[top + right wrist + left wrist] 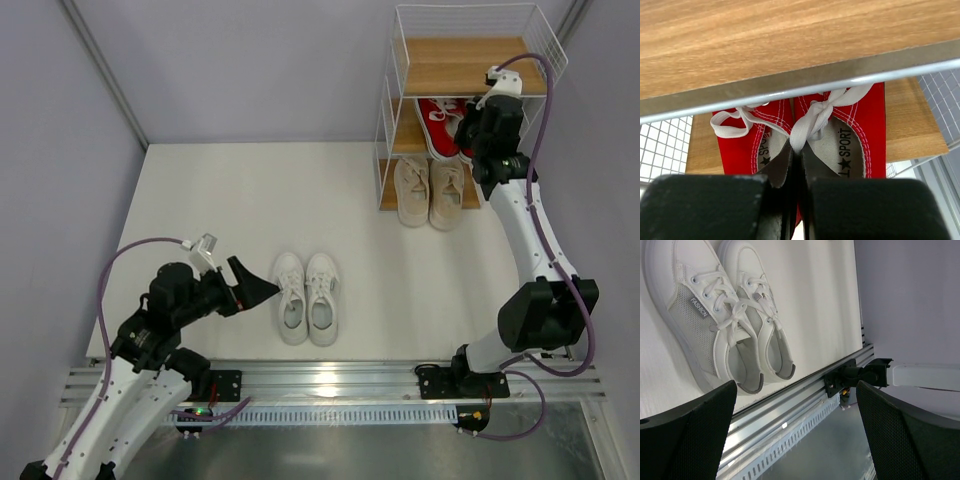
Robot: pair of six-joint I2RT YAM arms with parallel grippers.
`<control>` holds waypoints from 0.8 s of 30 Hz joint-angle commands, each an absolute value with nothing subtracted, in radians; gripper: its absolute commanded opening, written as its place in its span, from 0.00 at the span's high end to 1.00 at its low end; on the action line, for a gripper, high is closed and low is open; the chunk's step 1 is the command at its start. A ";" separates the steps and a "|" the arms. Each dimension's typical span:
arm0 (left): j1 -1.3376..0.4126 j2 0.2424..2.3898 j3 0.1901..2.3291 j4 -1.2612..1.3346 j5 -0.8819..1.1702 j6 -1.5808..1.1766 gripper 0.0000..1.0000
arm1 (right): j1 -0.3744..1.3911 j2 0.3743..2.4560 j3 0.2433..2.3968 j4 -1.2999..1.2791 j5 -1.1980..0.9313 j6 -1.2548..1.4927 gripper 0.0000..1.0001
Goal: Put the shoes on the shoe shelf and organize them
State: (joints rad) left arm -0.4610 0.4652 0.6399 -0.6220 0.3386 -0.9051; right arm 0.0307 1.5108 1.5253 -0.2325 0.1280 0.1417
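The white sneakers [307, 297] stand side by side on the white table, toes away from me; they also show in the left wrist view [725, 315]. My left gripper [255, 280] is open and empty just left of them, its jaws [796, 390] wide apart past their heels. The red sneakers [438, 125] sit on the middle board of the shoe shelf [465, 65]. My right gripper [470, 135] is shut on the touching inner walls of the red pair [860, 120], one finger inside each shoe [796, 150]. The beige sneakers [430, 190] rest on the bottom board.
The shelf's top board [790, 40] and its wire edge hang just above my right gripper. A metal rail [330, 380] runs along the table's near edge. Grey walls close in the left, back and right.
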 commanded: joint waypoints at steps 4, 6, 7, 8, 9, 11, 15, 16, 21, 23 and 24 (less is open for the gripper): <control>-0.463 0.448 0.678 -0.635 0.328 -0.885 0.00 | 0.028 1.491 1.580 0.060 0.136 0.170 0.96; -0.463 0.446 0.680 -0.635 0.330 -0.885 0.00 | 0.028 1.489 1.551 0.092 0.140 0.167 0.96; -0.463 0.448 0.678 -0.637 0.328 -0.884 0.00 | 0.026 1.488 1.543 0.098 0.137 0.169 0.96; -0.463 0.446 0.678 -0.637 0.328 -0.885 0.00 | 0.028 1.488 1.537 0.106 0.133 0.167 0.96; -0.463 0.446 0.678 -0.635 0.328 -0.885 0.00 | 0.028 1.488 1.525 0.120 0.135 0.164 0.96; -0.463 0.445 0.677 -0.637 0.328 -0.885 0.00 | 0.028 1.486 1.520 0.120 0.135 0.160 0.96; -0.463 0.440 0.675 -0.641 0.327 -0.887 0.00 | 0.028 1.453 1.494 0.124 0.143 0.155 0.96; -0.463 0.437 0.675 -0.643 0.327 -0.888 0.00 | 0.028 1.441 1.483 0.132 0.149 0.156 0.96; -0.463 0.433 0.669 -0.637 0.327 -0.896 0.00 | 0.028 1.394 1.454 0.126 0.184 0.138 0.96; -0.465 0.433 0.666 -0.632 0.330 -0.899 0.00 | 0.028 1.378 1.445 0.120 0.190 0.132 0.96; -0.463 0.433 0.666 -0.630 0.331 -0.902 0.00 | 0.028 1.370 1.428 0.123 0.190 0.132 0.96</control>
